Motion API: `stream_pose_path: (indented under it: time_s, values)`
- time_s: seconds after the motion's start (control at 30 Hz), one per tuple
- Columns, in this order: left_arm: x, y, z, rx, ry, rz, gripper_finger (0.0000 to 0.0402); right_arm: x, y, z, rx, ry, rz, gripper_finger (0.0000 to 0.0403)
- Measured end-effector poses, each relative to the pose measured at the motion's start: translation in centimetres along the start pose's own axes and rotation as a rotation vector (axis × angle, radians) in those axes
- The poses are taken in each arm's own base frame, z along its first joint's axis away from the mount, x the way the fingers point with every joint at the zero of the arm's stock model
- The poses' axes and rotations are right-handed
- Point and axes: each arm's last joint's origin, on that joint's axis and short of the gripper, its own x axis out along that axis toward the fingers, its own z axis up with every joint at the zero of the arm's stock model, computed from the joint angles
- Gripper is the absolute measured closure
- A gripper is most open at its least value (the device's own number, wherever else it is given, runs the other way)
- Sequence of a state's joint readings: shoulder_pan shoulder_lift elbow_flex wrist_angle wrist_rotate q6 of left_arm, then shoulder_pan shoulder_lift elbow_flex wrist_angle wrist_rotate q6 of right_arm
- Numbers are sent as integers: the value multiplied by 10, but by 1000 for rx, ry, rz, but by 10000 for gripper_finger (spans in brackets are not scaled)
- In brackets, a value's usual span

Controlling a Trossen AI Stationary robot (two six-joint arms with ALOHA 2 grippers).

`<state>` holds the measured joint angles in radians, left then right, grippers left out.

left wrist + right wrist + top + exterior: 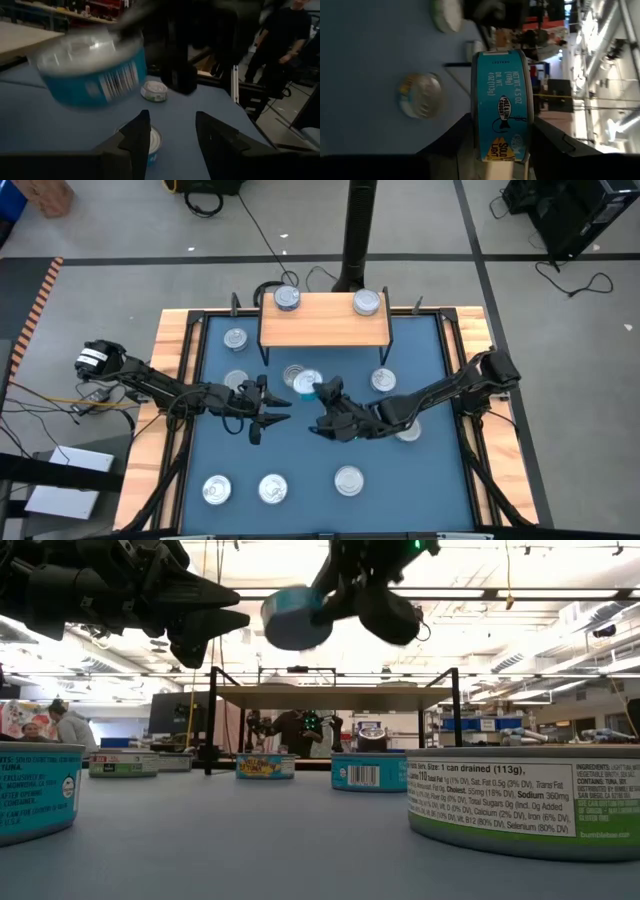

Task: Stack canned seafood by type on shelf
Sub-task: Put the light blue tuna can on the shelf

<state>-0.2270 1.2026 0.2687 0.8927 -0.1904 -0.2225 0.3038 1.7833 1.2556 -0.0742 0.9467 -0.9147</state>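
From above, the left arm reaches in from the left edge of the blue surface (420, 480), its forearm low and nearly level, and the left pincer (268, 415) sits near the middle with its fingers apart on nothing. The right arm comes in from the right edge, bent at the elbow, and the right pincer (322, 395) is clamped on a blue-labelled tin (306, 383), lifted above the mat just in front of the shelf (325, 321). Two tins stand on the shelf, one at each back corner (287, 299) (367, 302). Counting the rest in this view: about eight tins lie on the mat, three of them in a row along the near edge, one partly hidden under the right arm, plus the one held.

At table height, the held tin (295, 617) hangs tilted in the air in the right pincer (345, 595), with the left pincer (205, 630) just beside it, apart from it. The shelf (335, 695) stands behind on black legs. Six tins rest on the mat here.

The left wrist view shows its own two fingers (137, 135) spread, the held tin (92, 70) ahead, and two tins on the mat.

The right wrist view shows the tin (502, 105) gripped by its flat faces between the fingers (452, 135).
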Motion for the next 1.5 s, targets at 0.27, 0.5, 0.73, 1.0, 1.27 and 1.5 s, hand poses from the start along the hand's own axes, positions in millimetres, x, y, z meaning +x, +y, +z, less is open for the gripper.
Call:
stream_pose_path:
  time_s: [0.27, 0.5, 0.73, 1.0, 1.27, 1.5]
  values:
    - [0, 2, 1, -19, -14, 20, 240, 21, -34, -28, -50, 77, -31, 249]
    - [1, 7, 2, -20, -16, 49, 240, 60, -57, -65, -75, 188, -48, 249]
    - [2, 13, 3, -21, -21, 73, 240, 98, -83, -113, -47, 259, -69, 249]
    - [2, 13, 3, -20, -20, 72, 240, 121, -96, -156, 87, 299, -65, 249]
    - [2, 13, 3, -20, -20, 72, 240, 128, -110, -170, 257, 266, 40, 249]
    - [2, 12, 3, -20, -21, 72, 240, 132, -121, -183, 350, 239, 63, 249]
